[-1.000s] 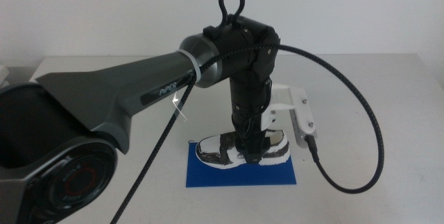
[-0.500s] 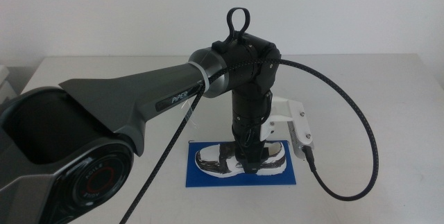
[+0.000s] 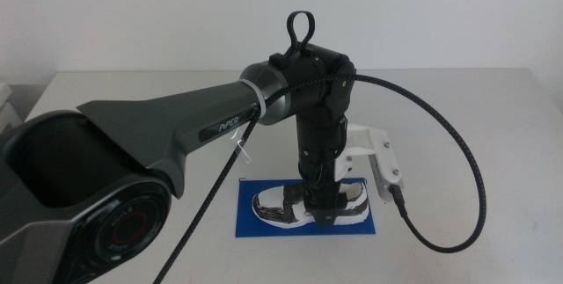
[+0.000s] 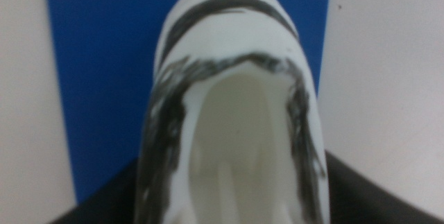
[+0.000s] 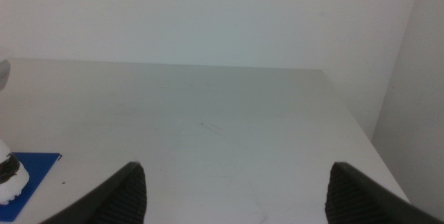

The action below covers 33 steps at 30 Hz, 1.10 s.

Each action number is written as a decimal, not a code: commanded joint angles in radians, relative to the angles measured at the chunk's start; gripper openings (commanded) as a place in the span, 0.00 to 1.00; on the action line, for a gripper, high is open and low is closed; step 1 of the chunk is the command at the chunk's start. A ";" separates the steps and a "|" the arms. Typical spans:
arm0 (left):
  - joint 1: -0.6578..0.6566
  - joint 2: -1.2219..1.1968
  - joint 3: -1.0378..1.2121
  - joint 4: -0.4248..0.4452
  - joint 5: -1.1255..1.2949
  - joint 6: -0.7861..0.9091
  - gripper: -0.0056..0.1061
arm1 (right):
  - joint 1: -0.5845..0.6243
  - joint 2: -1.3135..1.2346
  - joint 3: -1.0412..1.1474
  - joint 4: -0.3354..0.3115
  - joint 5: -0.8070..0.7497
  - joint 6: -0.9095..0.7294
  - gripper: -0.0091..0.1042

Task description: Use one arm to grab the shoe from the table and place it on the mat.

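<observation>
The white sneaker with black and grey patches (image 3: 286, 207) lies on the blue mat (image 3: 264, 227) near the table's (image 3: 457, 99) front middle. The left arm (image 3: 176, 130) reaches in from the left and points straight down. Its gripper (image 3: 321, 215) is opening at the shoe's middle, jaws on either side. In the left wrist view the shoe's opening (image 4: 236, 113) fills the picture over the mat (image 4: 104, 78), with the left gripper (image 4: 236, 189) astride it. The right gripper (image 5: 239, 193) is open and empty over bare table; it is out of the middle view.
A white box (image 3: 380, 156) on the left wrist and a black cable loop (image 3: 471, 174) hang to the right of the shoe. The right wrist view shows the mat's corner (image 5: 31, 165), the shoe's end (image 5: 8, 179) and the table's far edge against a wall.
The left gripper has come down and slightly toward the camera with the shoe. The shoe now sits lower on the mat.
</observation>
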State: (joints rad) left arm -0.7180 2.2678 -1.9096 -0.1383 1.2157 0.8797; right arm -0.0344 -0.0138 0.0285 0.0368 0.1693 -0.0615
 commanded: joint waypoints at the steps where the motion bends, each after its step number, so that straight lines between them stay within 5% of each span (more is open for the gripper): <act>1: -0.002 -0.057 -0.024 -0.031 0.104 0.002 0.82 | -0.005 -0.020 -0.010 -0.008 -0.079 -0.013 0.67; 2: -0.002 -0.057 -0.025 -0.032 0.104 0.005 0.89 | -0.005 -0.020 -0.010 -0.008 -0.079 -0.013 0.67; 33: 0.022 -0.512 0.038 0.044 0.101 -0.146 0.89 | -0.005 -0.020 -0.010 -0.008 -0.079 -0.013 0.67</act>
State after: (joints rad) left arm -0.6955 1.8467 -1.8344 -0.0859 1.2367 0.7486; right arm -0.0344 -0.0138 0.0285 0.0368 0.1693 -0.0615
